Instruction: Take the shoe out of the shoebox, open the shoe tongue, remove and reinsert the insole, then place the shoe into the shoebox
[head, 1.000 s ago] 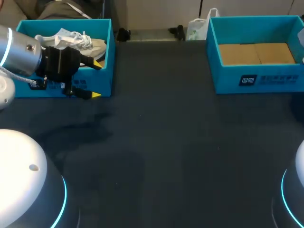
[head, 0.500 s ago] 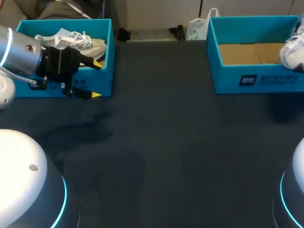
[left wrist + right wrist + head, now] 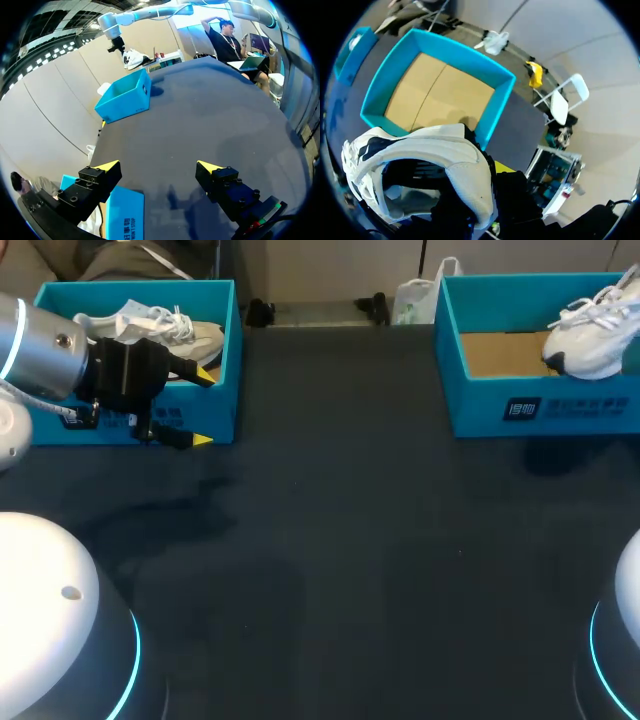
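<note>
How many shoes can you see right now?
2. The boxed shoe lies in the left shoebox, by the open left end effector. The held shoe hangs in the right end effector over the right shoebox. Others may be hidden.

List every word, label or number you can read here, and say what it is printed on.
Right shoebox, front wall: white logo and two lines of print, too small to read.
Left shoebox, front wall: white print, partly hidden, too blurred to read.
Nothing else legible.
</note>
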`<state>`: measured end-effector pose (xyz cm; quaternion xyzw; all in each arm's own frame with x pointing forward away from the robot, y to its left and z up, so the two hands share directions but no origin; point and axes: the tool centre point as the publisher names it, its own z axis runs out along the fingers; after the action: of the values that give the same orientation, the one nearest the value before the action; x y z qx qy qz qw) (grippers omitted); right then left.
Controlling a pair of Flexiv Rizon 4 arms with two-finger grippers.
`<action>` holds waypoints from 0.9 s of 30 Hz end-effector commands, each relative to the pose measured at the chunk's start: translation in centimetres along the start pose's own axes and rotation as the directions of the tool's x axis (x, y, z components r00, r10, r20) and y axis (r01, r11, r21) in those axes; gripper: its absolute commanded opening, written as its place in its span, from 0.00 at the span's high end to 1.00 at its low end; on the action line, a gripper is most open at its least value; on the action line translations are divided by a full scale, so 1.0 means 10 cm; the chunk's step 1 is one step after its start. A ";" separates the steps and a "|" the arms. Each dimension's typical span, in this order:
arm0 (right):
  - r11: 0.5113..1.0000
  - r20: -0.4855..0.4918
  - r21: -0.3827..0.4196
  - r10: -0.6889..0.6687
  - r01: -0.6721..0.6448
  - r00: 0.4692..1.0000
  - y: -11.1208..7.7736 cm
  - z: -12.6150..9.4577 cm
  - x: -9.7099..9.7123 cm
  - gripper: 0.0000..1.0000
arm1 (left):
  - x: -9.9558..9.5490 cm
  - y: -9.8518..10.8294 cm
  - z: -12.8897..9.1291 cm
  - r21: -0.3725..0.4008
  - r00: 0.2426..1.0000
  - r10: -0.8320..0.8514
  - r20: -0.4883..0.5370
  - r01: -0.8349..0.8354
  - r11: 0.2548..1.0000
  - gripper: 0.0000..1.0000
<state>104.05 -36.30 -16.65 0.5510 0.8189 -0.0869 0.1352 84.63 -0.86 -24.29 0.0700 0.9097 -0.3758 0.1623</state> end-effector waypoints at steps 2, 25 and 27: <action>0.823 0.026 0.125 0.556 -0.554 0.831 -0.09 -0.05 0.06 1.00 | 0.00 0.00 0.00 -0.002 1.000 0.000 -0.001 0.000 1.000 0.00; 0.800 0.059 0.134 0.583 -0.585 0.810 -0.12 0.06 0.09 1.00 | 0.00 0.00 0.00 -0.002 1.000 0.000 -0.001 0.000 1.000 0.00; 0.804 0.056 0.115 0.582 -0.584 0.812 -0.10 0.07 0.08 1.00 | 0.00 0.00 0.00 -0.002 1.000 0.000 -0.001 0.000 1.000 0.00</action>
<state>102.80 -36.23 -17.31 0.7831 0.6010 -0.1046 0.1210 84.62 -0.86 -24.29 0.0700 0.9097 -0.3758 0.1623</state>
